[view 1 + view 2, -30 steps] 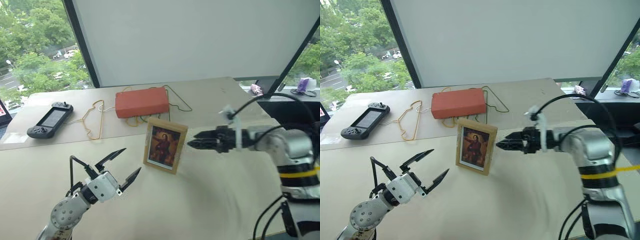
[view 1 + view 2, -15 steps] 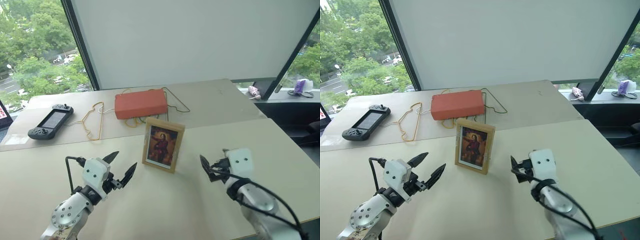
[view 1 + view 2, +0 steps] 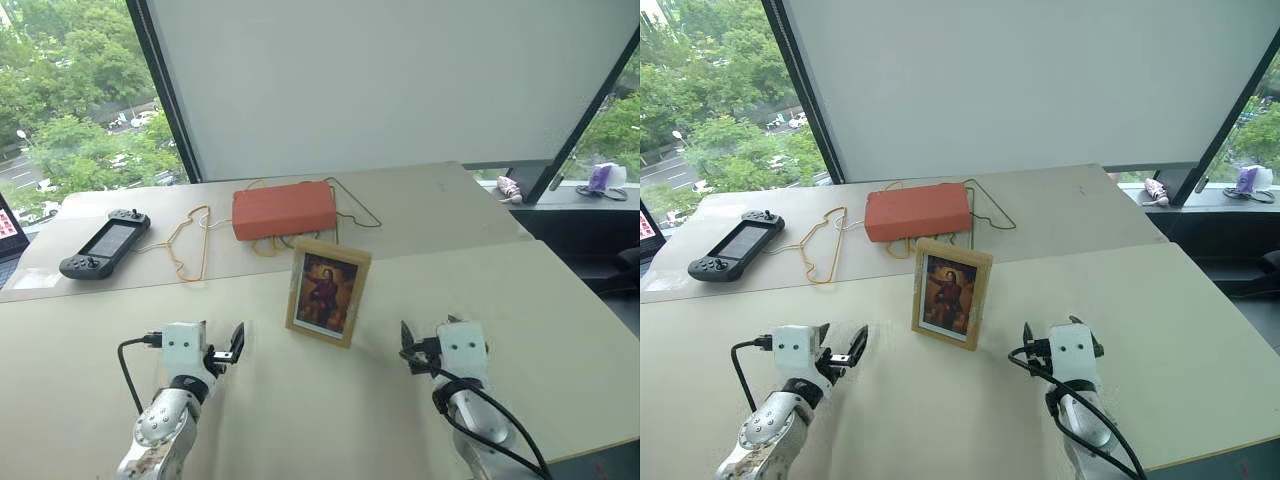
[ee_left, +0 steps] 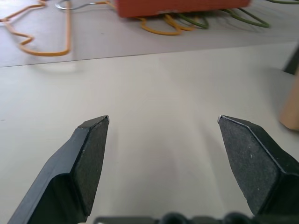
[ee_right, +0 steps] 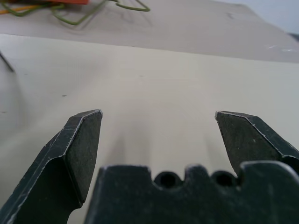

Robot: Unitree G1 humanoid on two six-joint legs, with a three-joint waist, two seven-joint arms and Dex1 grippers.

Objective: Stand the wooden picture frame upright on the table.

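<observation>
The wooden picture frame (image 3: 327, 290) stands upright near the middle of the table (image 3: 530, 300), its painting of a red-clad figure facing me. My left gripper (image 4: 163, 119) hovers low over the tabletop to the near left of the frame, pointing forward and open wide, with nothing between its fingers (image 3: 237, 337). The frame's light-wood edge (image 4: 290, 112) shows just beyond the left gripper's reach. To the near right of the frame my right gripper (image 5: 159, 113) is also low, pointing forward and open, and holds nothing. Neither gripper touches the frame.
An orange-red box (image 3: 284, 208) lies behind the frame, among an orange wire hanger (image 3: 190, 245) and a green one (image 3: 355, 205). A black game controller (image 3: 104, 243) sits at the far left. The table's right edge drops off beside a window ledge.
The right gripper left the frame's right side, swung round to point forward and sank toward me. The left gripper rolled level and lowered. The frame stayed upright.
</observation>
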